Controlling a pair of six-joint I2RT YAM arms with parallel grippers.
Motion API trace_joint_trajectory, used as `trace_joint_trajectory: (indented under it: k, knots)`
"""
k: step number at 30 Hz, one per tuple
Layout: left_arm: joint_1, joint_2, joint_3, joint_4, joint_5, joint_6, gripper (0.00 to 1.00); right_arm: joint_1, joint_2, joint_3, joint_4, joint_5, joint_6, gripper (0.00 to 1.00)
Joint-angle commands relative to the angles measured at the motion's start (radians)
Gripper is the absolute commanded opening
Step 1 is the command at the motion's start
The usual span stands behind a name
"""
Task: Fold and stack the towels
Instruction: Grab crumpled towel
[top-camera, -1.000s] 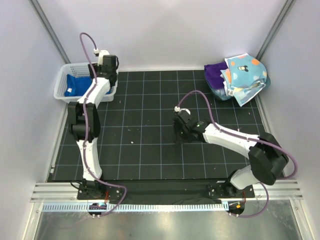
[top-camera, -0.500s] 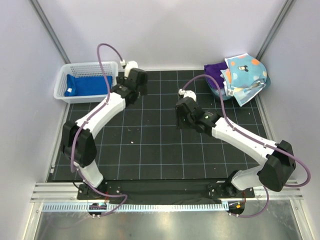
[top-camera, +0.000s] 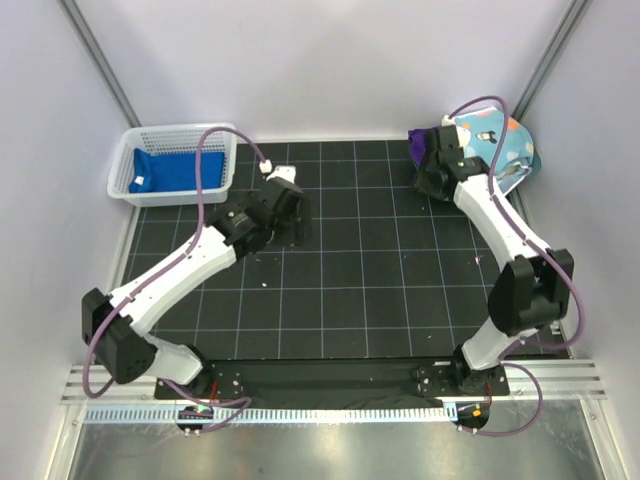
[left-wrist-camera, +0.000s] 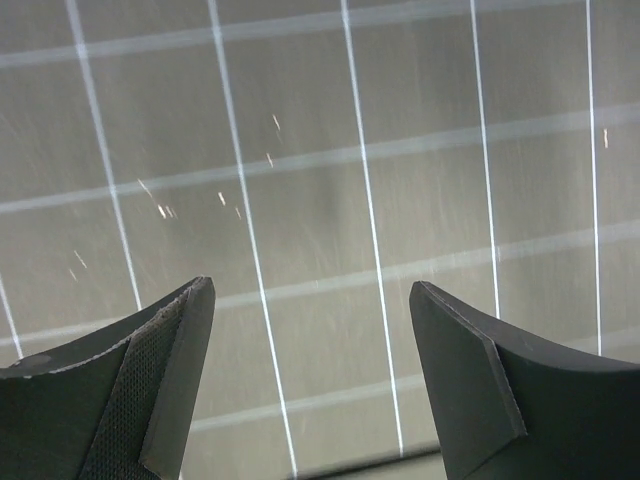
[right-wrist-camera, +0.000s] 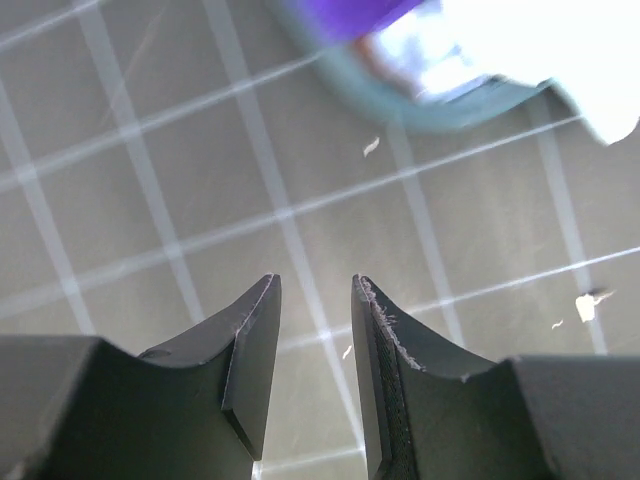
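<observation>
- The left tool (left-wrist-camera: 310, 295) has its two fingers wide apart, with nothing between them. It hangs over the black surface (top-camera: 350, 290), left of the middle.
- The right tool (right-wrist-camera: 315, 285) has its fingers a little apart and holds nothing. It is near the teal tub (right-wrist-camera: 440, 112) at the far right.
- A purple towel (right-wrist-camera: 345, 12) and a dotted towel (top-camera: 490, 135) lie piled in that tub.
- A blue towel (top-camera: 180, 170) lies in the white basket (top-camera: 122, 168) at the far left.

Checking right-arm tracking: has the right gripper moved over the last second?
Yes. The right gripper has gone from the middle of the mat to its far right corner, and is now next to the towels piled in the teal tub.
</observation>
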Motion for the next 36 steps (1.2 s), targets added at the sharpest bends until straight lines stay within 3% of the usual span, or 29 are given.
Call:
trace_joint_trajectory:
  k: [1,6,10,15,20,28,36]
  knots:
    - [-0.047,-0.061,-0.038,-0.072,0.086,0.016,0.83,-0.108,0.131,0.179,-0.004,0.029,-0.028,0.41]
    - [-0.08,-0.156,-0.137,-0.028,0.136,0.036,0.83,-0.223,0.341,0.422,-0.039,0.028,-0.028,0.41]
    - [-0.083,-0.214,-0.214,0.027,0.14,0.057,0.84,-0.237,0.501,0.661,-0.094,0.081,-0.011,0.41]
    - [-0.081,-0.291,-0.282,0.063,0.129,0.077,0.85,-0.279,0.639,0.78,-0.091,0.112,-0.011,0.41]
    - [-0.081,-0.331,-0.294,0.064,0.135,0.088,0.86,-0.285,0.671,0.768,-0.056,0.152,0.004,0.4]
    - [-0.078,-0.348,-0.299,0.066,0.155,0.09,0.86,-0.285,0.59,0.623,0.061,0.16,0.0,0.4]
    - [-0.074,-0.346,-0.302,0.067,0.167,0.09,0.87,-0.285,0.555,0.597,0.082,0.181,-0.022,0.41]
